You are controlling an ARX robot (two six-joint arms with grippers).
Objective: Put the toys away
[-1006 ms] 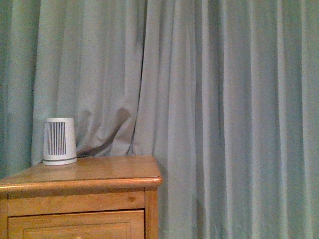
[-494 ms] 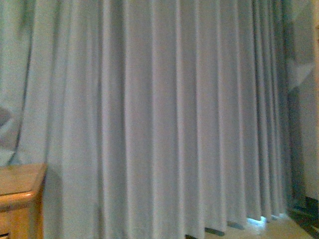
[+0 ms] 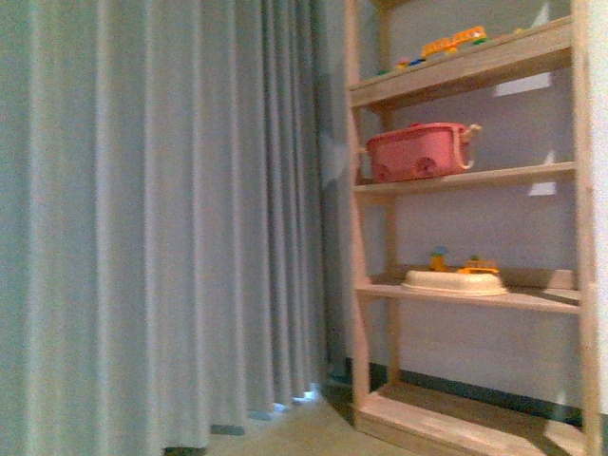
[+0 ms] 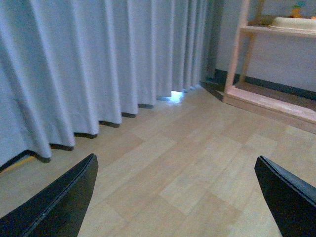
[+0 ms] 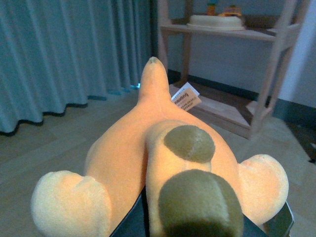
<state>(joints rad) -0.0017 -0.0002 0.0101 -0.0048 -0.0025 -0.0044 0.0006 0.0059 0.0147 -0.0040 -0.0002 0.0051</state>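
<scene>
In the right wrist view my right gripper (image 5: 197,232) is shut on the plush toy (image 5: 143,153), an orange soft animal with pale stubby limbs, olive-brown patches and a small tag (image 5: 186,100). It is held above the floor, its pointed end toward the wooden shelf unit (image 5: 266,84). Its eye is hidden. In the left wrist view my left gripper (image 4: 177,197) is open and empty above the bare floor, its black fingers (image 4: 59,202) wide apart. Neither arm shows in the front view.
A wooden shelf unit (image 3: 461,180) stands at the right, holding a pink basket (image 3: 421,152), a cream dish (image 3: 454,282) and small toys (image 3: 453,41) on top. A grey-blue curtain (image 3: 161,218) hangs to the left. Light wooden floor (image 4: 197,148) lies ahead.
The front view has swung right: the wooden cabinet with the white speaker has left the picture, and the shelf unit has come into view beside the curtain.
</scene>
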